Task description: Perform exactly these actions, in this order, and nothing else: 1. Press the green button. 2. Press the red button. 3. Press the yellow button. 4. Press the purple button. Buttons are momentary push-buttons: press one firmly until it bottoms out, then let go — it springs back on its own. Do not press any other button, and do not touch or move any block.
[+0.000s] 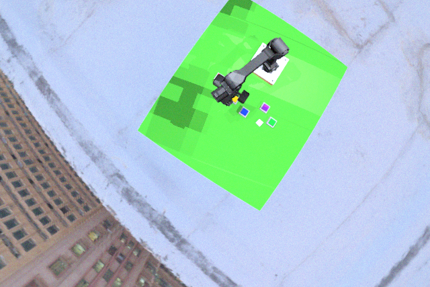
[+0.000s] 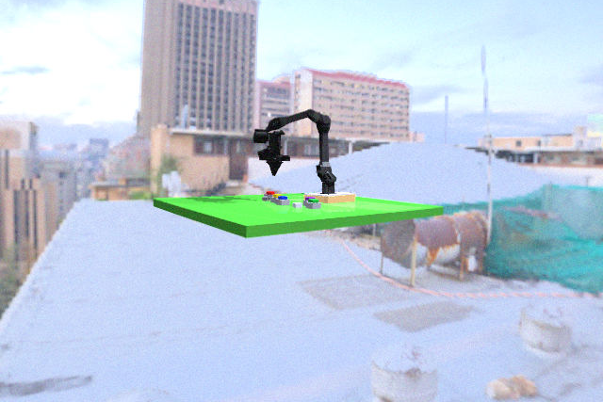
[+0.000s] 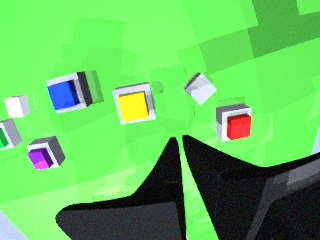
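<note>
My gripper [image 3: 179, 142] [image 2: 274, 171] [image 1: 232, 97] is shut on nothing and hangs well above the green table [image 1: 242, 173] [image 2: 252, 223]. In the wrist view its tips point between the yellow button [image 3: 134, 107] and the red button [image 3: 238, 126]. The yellow button [image 1: 236, 99] peeks out under the gripper in the top view. The purple button [image 3: 42, 158] [image 1: 264, 107] and the green button [image 3: 3, 136] [image 1: 271, 122] lie farther off. The arm mostly hides the red button from above.
A blue button [image 3: 64, 95] [image 1: 244, 111] sits beside the yellow one. A white block [image 3: 16, 106] [image 1: 259, 122] lies near the green button, and a grey block [image 3: 200, 88] lies between the yellow and red buttons. The arm's base plate [image 1: 274, 76] is at the back.
</note>
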{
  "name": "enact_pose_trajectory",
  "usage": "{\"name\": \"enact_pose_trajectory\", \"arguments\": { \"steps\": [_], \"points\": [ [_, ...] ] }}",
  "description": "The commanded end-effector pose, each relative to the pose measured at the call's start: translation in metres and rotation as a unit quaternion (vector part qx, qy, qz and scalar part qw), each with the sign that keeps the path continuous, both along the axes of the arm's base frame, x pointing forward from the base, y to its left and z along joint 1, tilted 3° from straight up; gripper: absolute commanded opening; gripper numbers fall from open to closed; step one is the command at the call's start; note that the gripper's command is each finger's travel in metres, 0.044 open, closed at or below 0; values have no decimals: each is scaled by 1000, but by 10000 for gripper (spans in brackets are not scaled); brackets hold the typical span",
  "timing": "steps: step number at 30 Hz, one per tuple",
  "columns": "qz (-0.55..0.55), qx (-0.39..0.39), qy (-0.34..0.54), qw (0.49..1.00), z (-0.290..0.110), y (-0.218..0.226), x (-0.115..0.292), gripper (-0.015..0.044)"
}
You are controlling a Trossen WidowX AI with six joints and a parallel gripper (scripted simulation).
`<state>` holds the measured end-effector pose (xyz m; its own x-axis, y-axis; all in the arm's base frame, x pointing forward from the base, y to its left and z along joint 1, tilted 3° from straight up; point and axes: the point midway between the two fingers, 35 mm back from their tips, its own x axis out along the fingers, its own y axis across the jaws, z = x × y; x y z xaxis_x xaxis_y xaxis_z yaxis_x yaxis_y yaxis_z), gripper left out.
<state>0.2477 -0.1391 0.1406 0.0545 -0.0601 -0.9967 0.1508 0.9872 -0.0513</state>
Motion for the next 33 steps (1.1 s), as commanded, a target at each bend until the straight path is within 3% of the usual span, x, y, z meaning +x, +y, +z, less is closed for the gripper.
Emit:
{"name": "enact_pose_trajectory", "arguments": {
  "steps": [1,6,11,33],
  "points": [
    [-2,1,3,1000,-2,39,11,20],
    [-2,1,3,1000,-5,40,12,20],
    [-2,1,3,1000,-62,37,14,20],
    [-2,1,3,1000,-91,35,16,20]
  ]
}}
